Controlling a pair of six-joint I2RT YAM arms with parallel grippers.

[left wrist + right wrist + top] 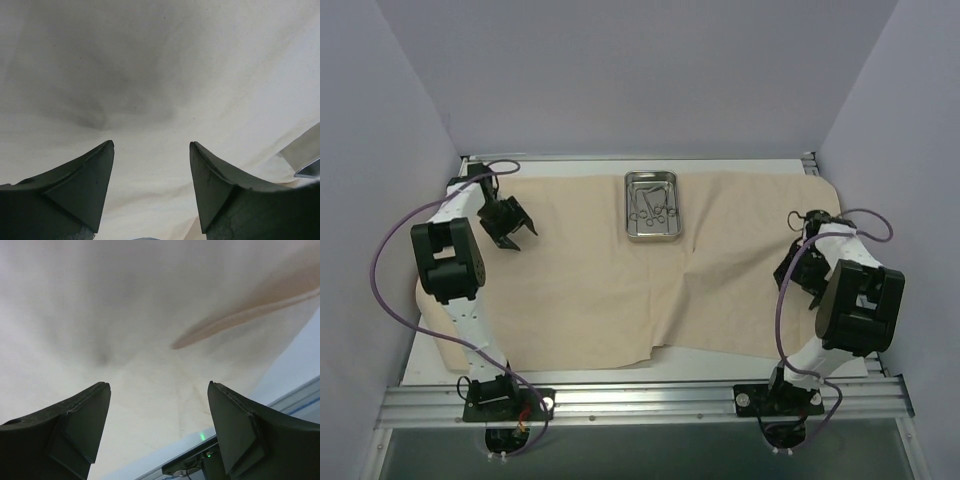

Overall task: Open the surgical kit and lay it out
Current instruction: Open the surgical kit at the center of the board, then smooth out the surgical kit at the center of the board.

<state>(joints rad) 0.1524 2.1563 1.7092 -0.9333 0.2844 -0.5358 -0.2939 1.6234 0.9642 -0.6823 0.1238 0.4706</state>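
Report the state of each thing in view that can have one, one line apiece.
cloth wrap: unfolded, spread over the table, a few creases, near edge uneven.
steel tray: upright on the wrap, far middle, uncovered.
forceps: lying in the tray, bunched; too small to count.
left tool: open, empty, above the wrap.
right tool: open, empty, above the wrap's right part.

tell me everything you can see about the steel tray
The steel tray is a shiny silver rectangle with rounded corners and a raised rim. It lies flat, its long sides running front to back, on the spread beige cloth near its far edge, about midway across. Small silver ring-handled forceps lie inside; their number is too small to tell. Only cloth and forceps touch it.
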